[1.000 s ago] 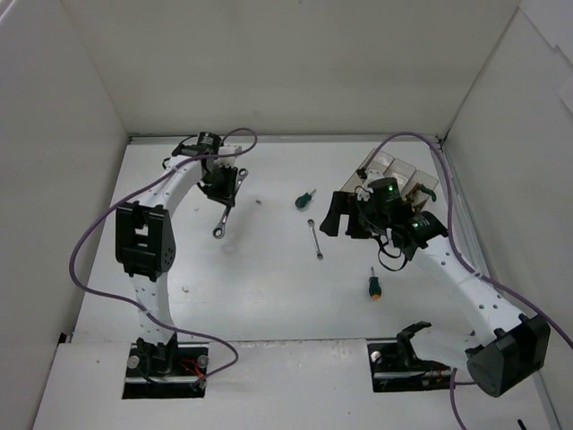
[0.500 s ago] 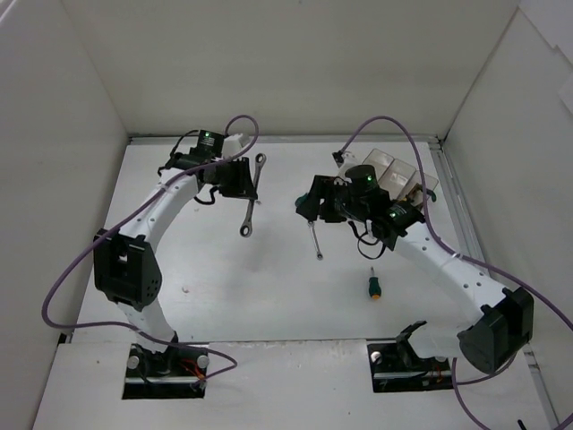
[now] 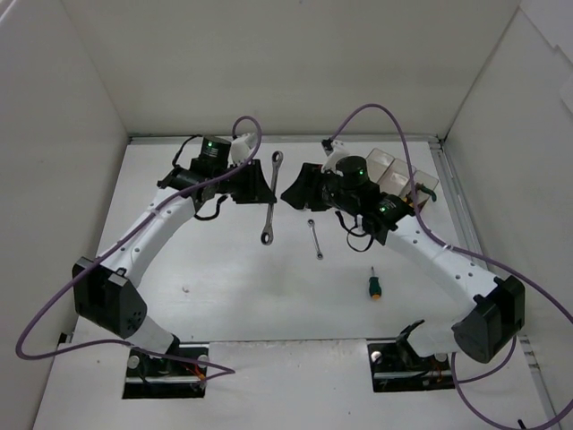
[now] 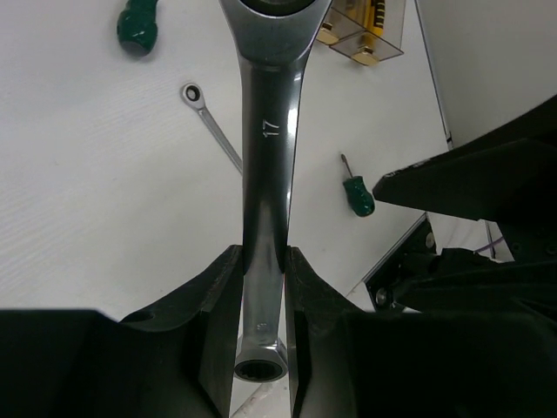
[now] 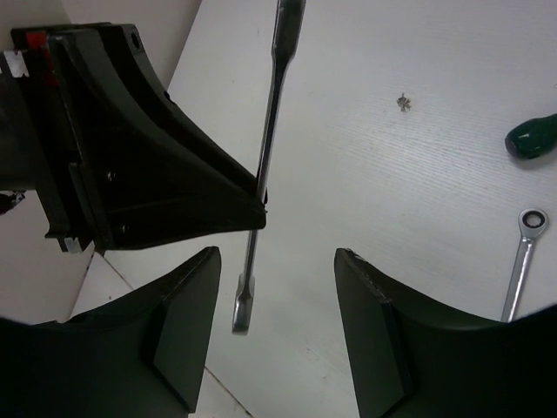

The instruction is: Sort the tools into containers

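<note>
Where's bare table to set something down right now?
Bare: the near-left table, bordered by the left arm, the small wrench and the screwdriver. Crowded: far centre, where the left gripper holds the big wrench beside the right gripper, through to the containers.

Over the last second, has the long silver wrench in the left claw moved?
Yes. The long silver wrench has travelled right, toward the small slim silver wrench lying on the white table, which stayed put.
</note>
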Tool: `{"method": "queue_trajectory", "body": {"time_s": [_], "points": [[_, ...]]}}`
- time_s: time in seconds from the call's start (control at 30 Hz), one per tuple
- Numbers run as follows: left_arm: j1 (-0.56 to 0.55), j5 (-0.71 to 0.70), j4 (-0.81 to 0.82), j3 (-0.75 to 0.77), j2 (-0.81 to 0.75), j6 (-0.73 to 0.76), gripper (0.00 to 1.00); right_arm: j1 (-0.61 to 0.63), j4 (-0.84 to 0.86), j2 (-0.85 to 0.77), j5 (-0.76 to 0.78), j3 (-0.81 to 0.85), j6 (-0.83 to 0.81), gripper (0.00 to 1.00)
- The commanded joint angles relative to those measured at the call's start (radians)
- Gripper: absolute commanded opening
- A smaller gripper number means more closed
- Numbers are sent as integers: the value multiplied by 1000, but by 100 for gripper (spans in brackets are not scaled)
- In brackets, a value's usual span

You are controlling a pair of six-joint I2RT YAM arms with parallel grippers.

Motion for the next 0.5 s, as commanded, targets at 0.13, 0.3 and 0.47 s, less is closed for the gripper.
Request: {"method": "queue_trajectory", "body": {"time_s": [0.13,0.3,0.47], "points": [[-46,15,110,5,-93,-47,0,12,112,15,35,67,16,51],[-65,14,116,-4,-109,-49,0,19,130,31,36,74,17,49],[-84,5,118,2,-112,-49,0,19,136,48,46,83,17,46]]}}
